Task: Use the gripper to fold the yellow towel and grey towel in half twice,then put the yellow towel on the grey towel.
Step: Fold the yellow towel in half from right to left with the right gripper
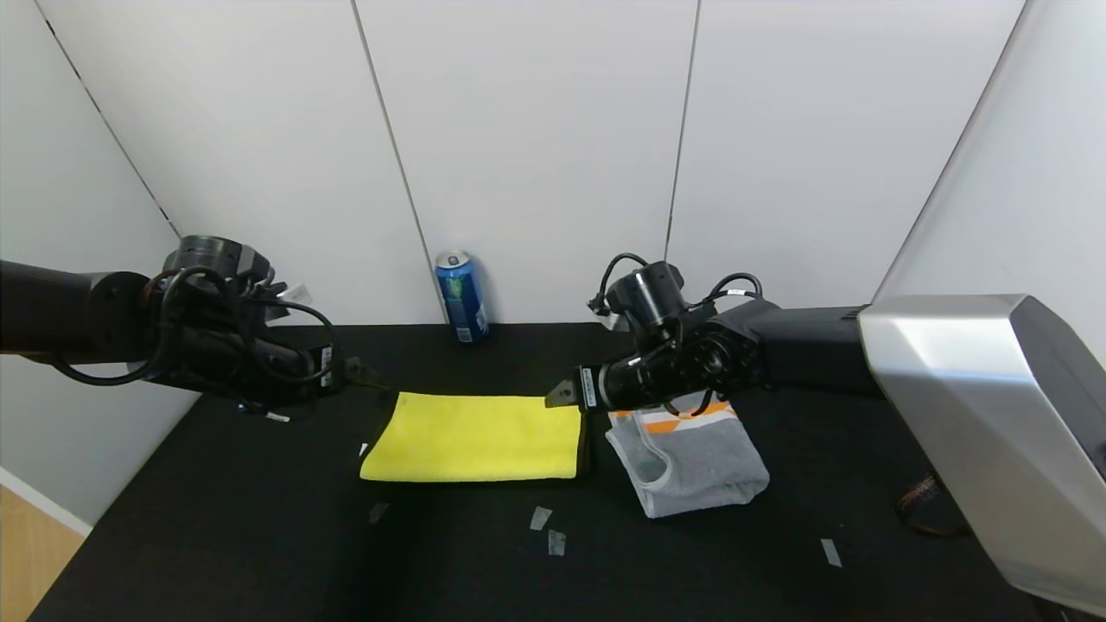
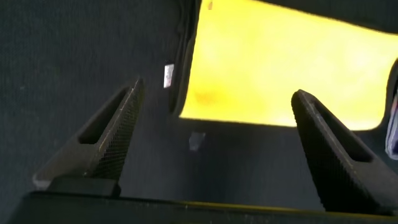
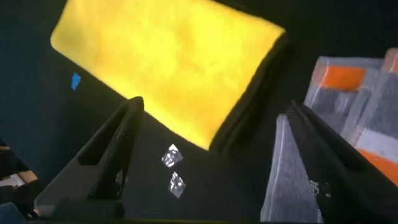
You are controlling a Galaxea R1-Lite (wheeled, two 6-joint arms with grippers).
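1. Yellow towel [image 1: 473,436] lying flat on the black table [image 1: 259,536], folded into a rectangle, dark trim showing along the edge nearest the grey towel [image 1: 691,453].
2. Seen again in the left wrist view [image 2: 280,68] and the right wrist view [image 3: 165,62], fluffy face up, free of both grippers.
3. Grey towel sitting just beside the yellow towel on the robot's right, folded and a bit rumpled, orange patches at its far end; visible in the right wrist view [image 3: 348,106] too. Close to the yellow towel, contact impossible to judge.
4. Right gripper [image 1: 562,396] hovering over the yellow towel's far corner on the grey-towel side, fingers [image 3: 106,155] spread wide, nothing between them.
5. Left gripper [image 1: 367,373] hanging just off the yellow towel's opposite far corner, fingers [image 2: 109,134] also spread apart and holding nothing.
6. Small white tag [image 1: 364,449] poking out at the yellow towel's edge on the left-gripper side.
7. Scraps of pale tape [image 1: 540,517] scattered on the table nearer the robot than the yellow towel.
8. Blue can [image 1: 460,296] standing upright well beyond the yellow towel, against the white wall [image 1: 536,130].
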